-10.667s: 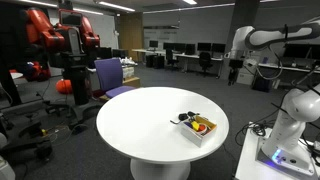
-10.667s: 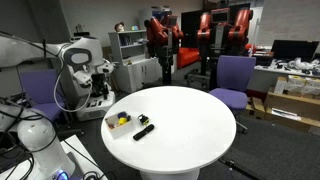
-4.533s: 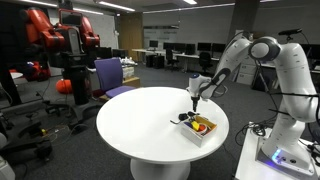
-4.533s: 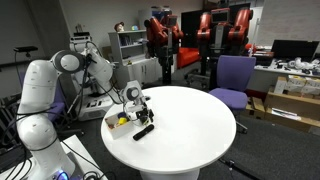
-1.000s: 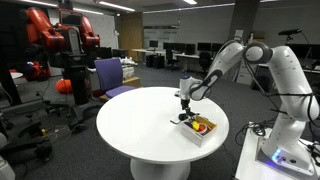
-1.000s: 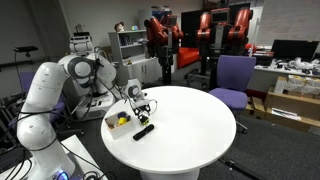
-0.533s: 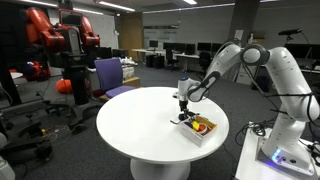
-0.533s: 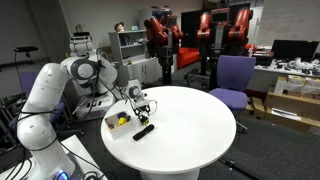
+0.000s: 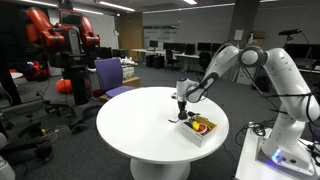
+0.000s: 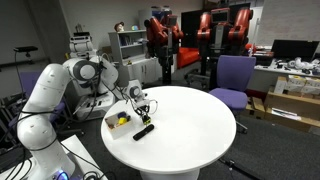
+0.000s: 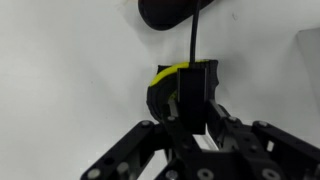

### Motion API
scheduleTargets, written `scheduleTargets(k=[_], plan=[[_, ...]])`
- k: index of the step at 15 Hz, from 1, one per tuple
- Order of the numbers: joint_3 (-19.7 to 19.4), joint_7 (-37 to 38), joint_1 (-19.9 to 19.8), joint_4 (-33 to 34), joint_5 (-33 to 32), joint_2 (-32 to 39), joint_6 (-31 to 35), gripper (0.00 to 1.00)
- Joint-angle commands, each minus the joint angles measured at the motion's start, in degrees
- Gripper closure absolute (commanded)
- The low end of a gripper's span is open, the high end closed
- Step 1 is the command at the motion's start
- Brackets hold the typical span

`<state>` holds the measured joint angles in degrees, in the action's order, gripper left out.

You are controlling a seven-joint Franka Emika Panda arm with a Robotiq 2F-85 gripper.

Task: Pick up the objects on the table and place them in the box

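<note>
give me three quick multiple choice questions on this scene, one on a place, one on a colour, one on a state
1. Where is the box?
A. near the table's edge
B. on the floor
C. on the purple chair

2. What colour is the table top?
A. black
B. white
C. red

3. What is the gripper doing?
A. resting inside the box
B. parked far from the table
C. low over the table by the dark object

Answers:
1 A, it sits by the rim in both exterior views.
2 B, plainly white.
3 C, it hangs just above the tabletop.

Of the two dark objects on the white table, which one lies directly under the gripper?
The small black-and-yellow object, between the fingers of the gripper. The rounded dark object lies farther off, at the wrist view's top edge.
</note>
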<state>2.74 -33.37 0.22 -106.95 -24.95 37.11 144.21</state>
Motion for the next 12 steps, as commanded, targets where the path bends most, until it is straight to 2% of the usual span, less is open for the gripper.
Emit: scheduleTargets(k=[1,6,12], plan=[[-0.4,0.9,0.3,1.5,0.4,0.5,-0.6,0.93],[-0.4,2.7,0.1,-0.9,0.6,-2.0,-0.4,0.92],[-0.3,7.9,-0.5,-8.1,1.7,-11.6,-0.8,0.92]])
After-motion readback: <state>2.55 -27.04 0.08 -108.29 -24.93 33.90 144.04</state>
